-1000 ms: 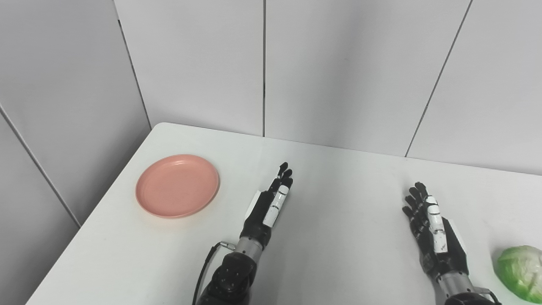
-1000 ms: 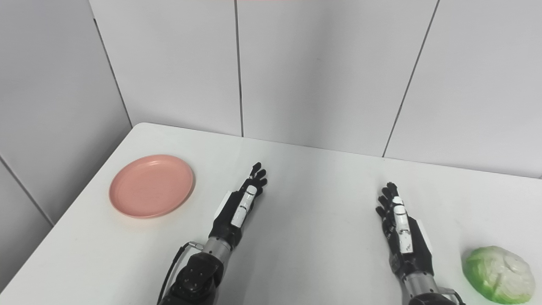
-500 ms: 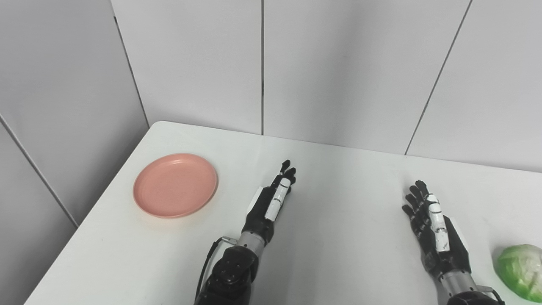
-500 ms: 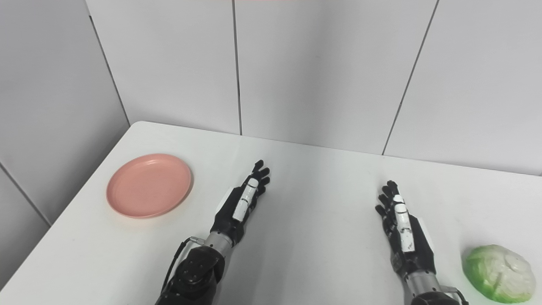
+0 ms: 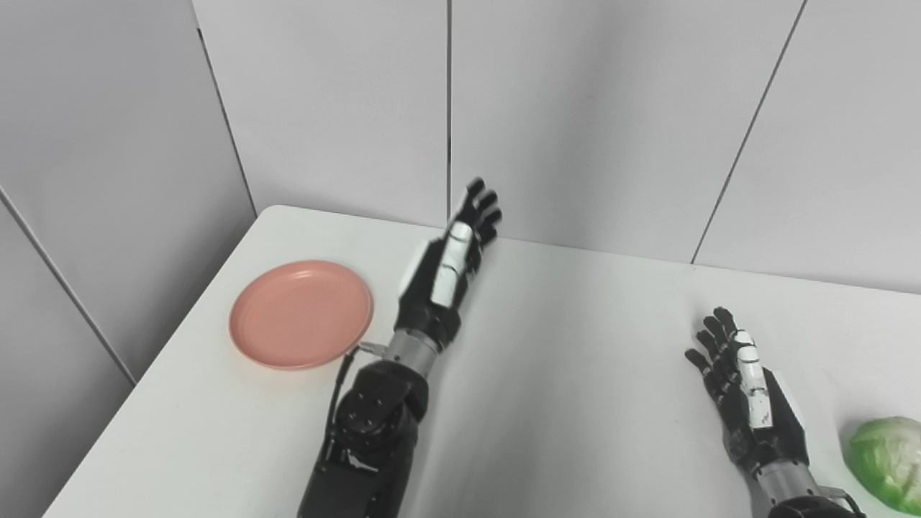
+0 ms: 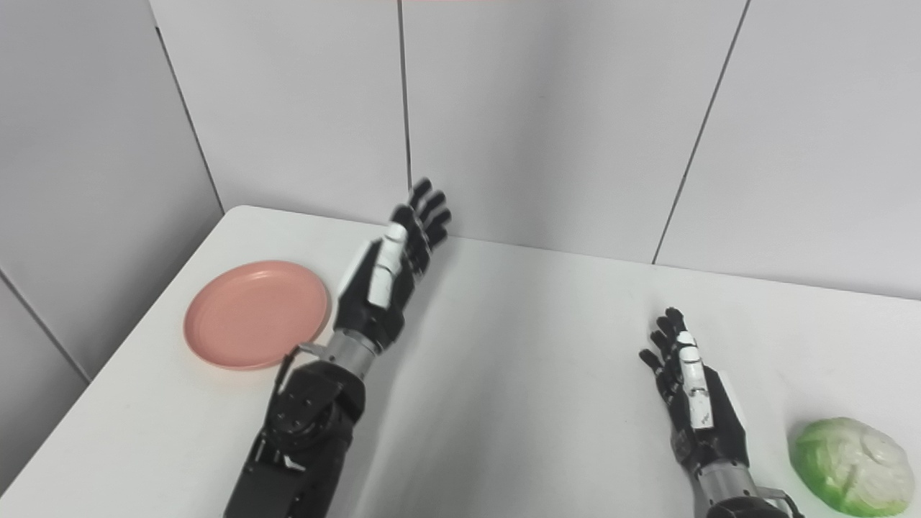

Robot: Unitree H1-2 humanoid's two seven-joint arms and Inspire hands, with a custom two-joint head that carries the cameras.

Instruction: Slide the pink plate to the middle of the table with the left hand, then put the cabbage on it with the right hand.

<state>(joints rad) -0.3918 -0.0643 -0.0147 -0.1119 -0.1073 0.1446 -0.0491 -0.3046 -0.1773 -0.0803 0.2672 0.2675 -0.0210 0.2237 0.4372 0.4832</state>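
Two hands are showing in my feed over the plain white rectangular surface (image 5: 575, 403), and neither is holding anything. My left hand (image 5: 446, 270) is hanging raised above the surface at about eleven o'clock from the middle of the view, its black and white fingers (image 5: 478, 212) stretched out and slightly apart, pointing toward twelve o'clock at the grey panelled wall (image 5: 575, 108). Its palm is turned sideways, with the white-backed thumb edge facing me. The black forearm under it is entering from the bottom edge at about seven o'clock.

The round, shallow pink plate (image 5: 301, 314) is lying flat at about nine o'clock, near the surface's left edge and just beside my left wrist. I am seeing it apart from the hand itself, so nothing is touching its rim in the left eye view. It is sitting well off the middle of the surface.

My right hand (image 6: 694, 403) is hovering low at about four o'clock, fingers extended and spread a little, also pointing toward twelve o'clock, palm turned inward. I cannot tell whether its edge is resting on the surface.

The pale green, rounded cabbage (image 6: 851, 466) is lying at about four o'clock too, near the bottom right corner, beside my right hand but clearly apart from it.
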